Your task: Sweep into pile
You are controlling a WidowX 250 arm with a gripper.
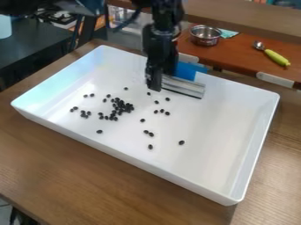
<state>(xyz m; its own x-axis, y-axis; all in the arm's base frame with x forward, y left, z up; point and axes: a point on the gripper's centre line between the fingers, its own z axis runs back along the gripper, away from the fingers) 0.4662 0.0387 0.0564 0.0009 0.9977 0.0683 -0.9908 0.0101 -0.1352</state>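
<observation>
My black gripper [157, 80] hangs down inside the white tray, near its back wall. It is shut on a tool with a silver blade [183, 86] and a blue part [187, 70], whose blade extends to the right of the gripper, low over the tray floor. Small black beans lie on the white floor. The densest cluster of beans [122, 106] is left of the tray's middle, in front and to the left of the gripper. Other beans are scattered around it, with a single bean [181, 142] farthest to the right.
The white tray [256, 147] has raised walls and stands on a brown wooden table [88, 176]. Beyond its back edge, a reddish-brown counter [244, 55] holds a metal pot [206, 35], a teal cloth [227, 33] and a spoon with a yellow-green handle [276, 57].
</observation>
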